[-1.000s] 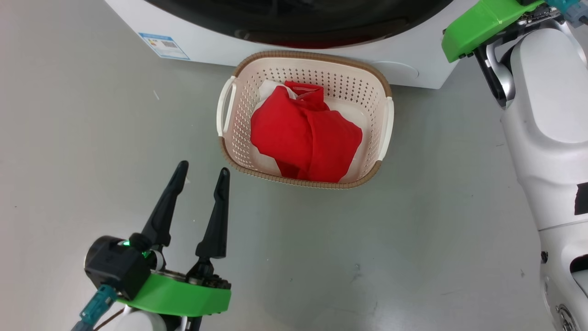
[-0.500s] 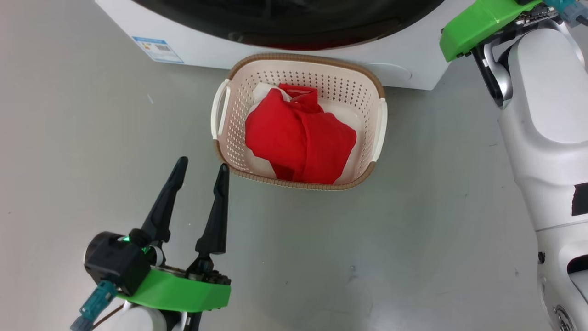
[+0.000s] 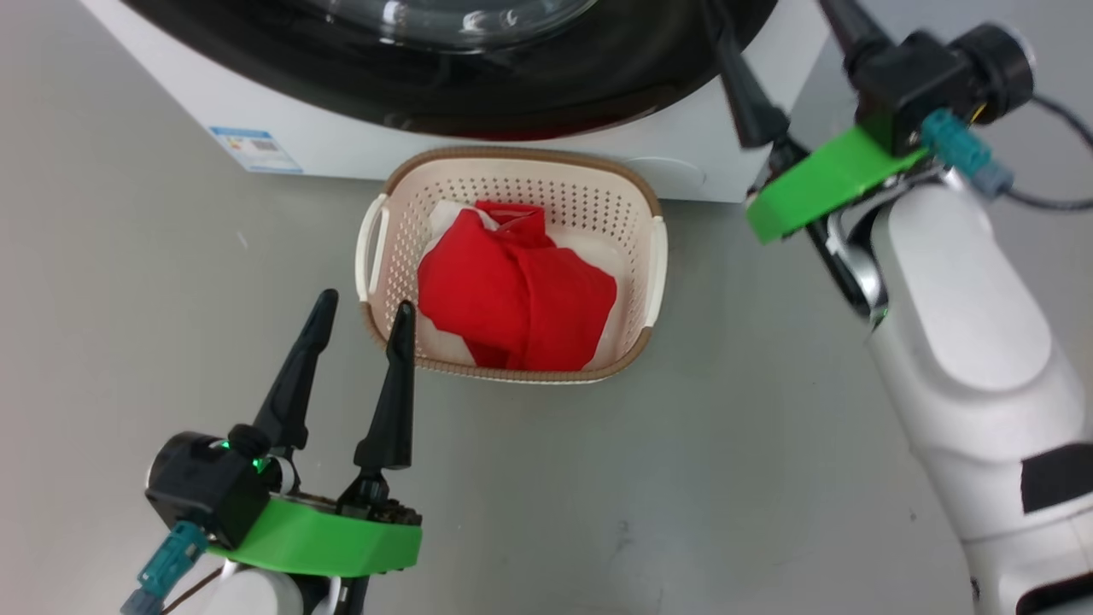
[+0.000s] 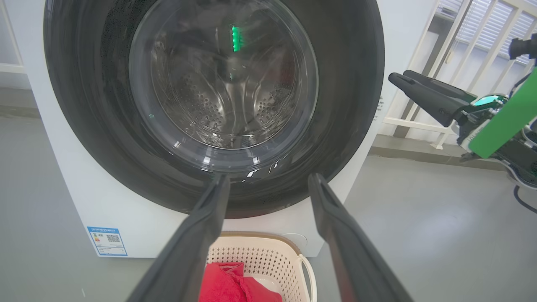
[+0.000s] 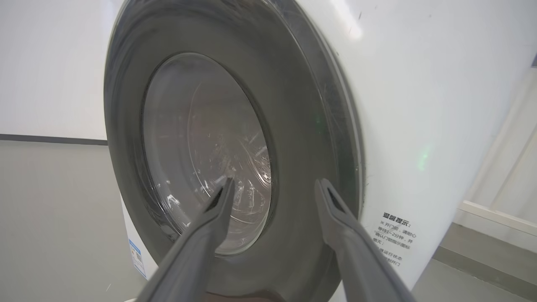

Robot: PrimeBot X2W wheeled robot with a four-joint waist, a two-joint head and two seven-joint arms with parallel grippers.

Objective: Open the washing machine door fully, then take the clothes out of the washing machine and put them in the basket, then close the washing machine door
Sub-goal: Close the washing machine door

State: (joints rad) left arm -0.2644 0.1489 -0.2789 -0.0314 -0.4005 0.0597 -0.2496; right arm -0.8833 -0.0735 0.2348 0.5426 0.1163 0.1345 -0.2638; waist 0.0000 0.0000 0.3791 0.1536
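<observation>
The washing machine (image 3: 341,154) was seen standing on a grey floor, with its white front turned toward the robot. The washing machine door (image 4: 214,96) was seen lying flat against that front, its wide black rim seated all round, and the perforated steel drum could be made out through the bulging glass. No fabric was made out in the drum behind the glass.

The basket (image 3: 546,192) was set on the floor just before the machine, below the door, its far rim close to the white lower panel; whether the two touched could not be told. The clothes (image 3: 512,299) were found heaped inside the basket, red fabric on top with white parts showing at the edges, all of it kept within the rim.

The left gripper (image 3: 364,301) was held high above the floor, over the basket's near left corner, its fingers spread wide, pointed toward the machine and nothing caught between them. The right gripper (image 5: 275,181) was raised off the machine's right side, clear of it in the left wrist view, its fingers likewise parted and empty and aimed at the lower part of the door.

A small blue label (image 3: 254,149) was seen at the lower left of the machine's front.
</observation>
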